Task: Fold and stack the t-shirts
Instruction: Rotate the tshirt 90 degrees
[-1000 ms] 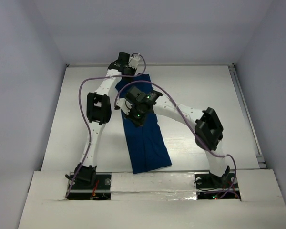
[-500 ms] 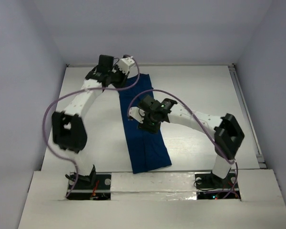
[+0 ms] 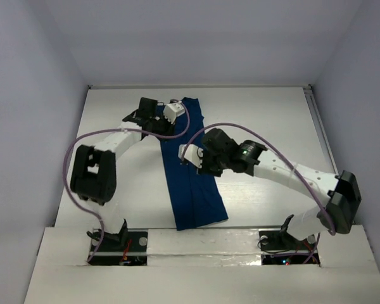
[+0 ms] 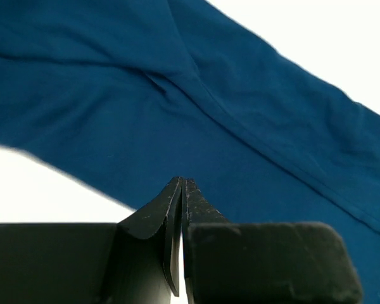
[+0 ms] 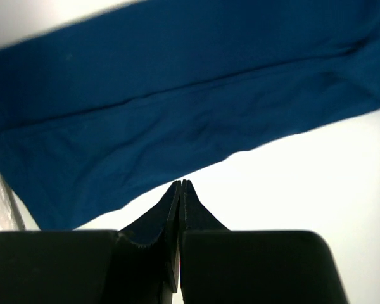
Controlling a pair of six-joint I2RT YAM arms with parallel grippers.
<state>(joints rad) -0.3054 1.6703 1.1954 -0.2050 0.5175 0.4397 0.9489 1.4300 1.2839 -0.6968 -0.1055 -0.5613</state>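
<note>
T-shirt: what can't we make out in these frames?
- Top external: the middle of the t-shirt is hidden under the right gripper and its arm. The far end is partly hidden under the left gripper.
- Left wrist: the cloth runs off the top and side edges, and the gripper body blocks the bottom.
- Right wrist: the cloth is cut off by the top and side edges.
- Any view: no chest print shows.

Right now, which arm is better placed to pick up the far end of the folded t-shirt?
Left. The left gripper, shut and empty, hovers by the far end of the t-shirt; the right gripper, also shut, sits beside its middle.
</note>
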